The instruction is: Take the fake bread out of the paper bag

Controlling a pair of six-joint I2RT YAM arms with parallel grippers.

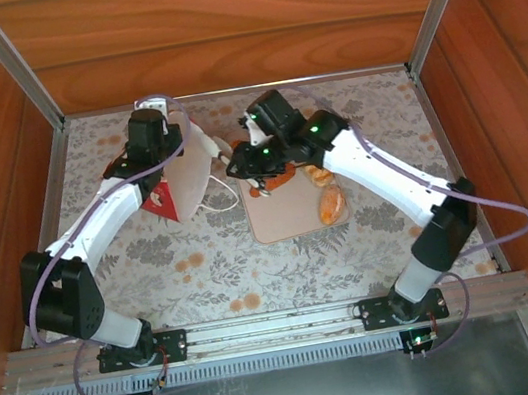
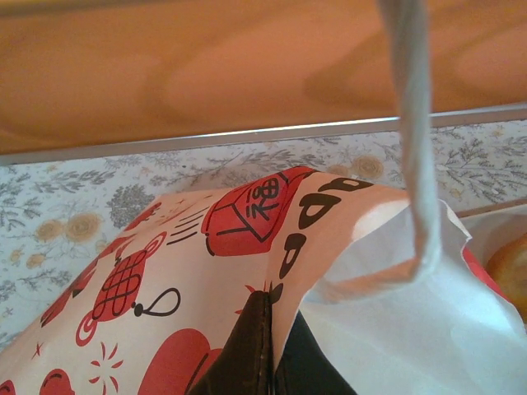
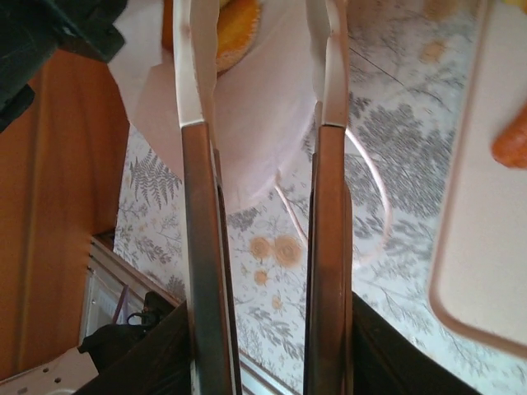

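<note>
Bread roll (image 3: 237, 29): in paper bag (image 1: 188, 165) mouth, dead ahead of right gripper (image 3: 262, 49), between its 2 narrowly parted fingers (image 3: 202, 247). Left gripper (image 2: 268, 346): clamped on bag.

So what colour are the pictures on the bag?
Red, with some black marks, on the white bag. The left wrist view shows them best.

Noted: paper bag (image 1: 193, 167) is held up off the table (image 1: 205, 268) at my 11 o'clock; tray (image 1: 283, 220) just beside it toward 3 o'clock, fake bread (image 1: 331, 204) on the tray (one piece (image 3: 237, 23) inside the bag's mouth).
</note>
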